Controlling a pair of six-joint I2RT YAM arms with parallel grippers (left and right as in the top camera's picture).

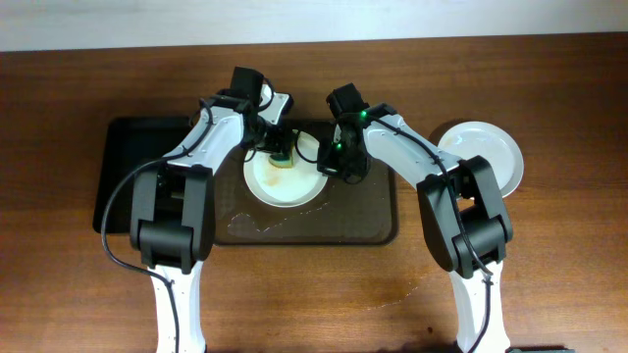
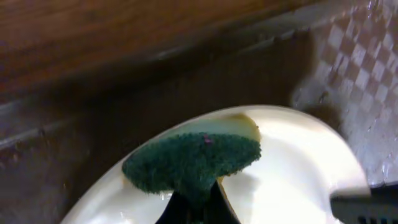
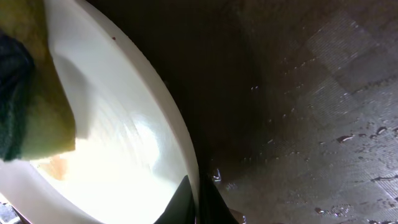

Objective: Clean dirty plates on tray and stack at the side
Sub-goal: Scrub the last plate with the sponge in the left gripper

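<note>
My left claw (image 2: 196, 208), mostly cut off below, pinches the green-and-yellow sponge (image 2: 193, 163) on the round white plate (image 2: 298, 174). My right claw (image 3: 198, 200) clamps its rim, fingertips barely visible.

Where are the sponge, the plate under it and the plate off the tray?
sponge (image 2: 186, 158): left wrist view, green scrub face.
plate under it (image 1: 290, 187): overhead view, bare lower part.
plate off the tray (image 1: 491, 152): overhead view, its middle.

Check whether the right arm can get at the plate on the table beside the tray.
Probably yes: nothing lies between it and the side plate. But the right pincer looks clamped on the rim of the plate in the tray, so it must let go first.
</note>
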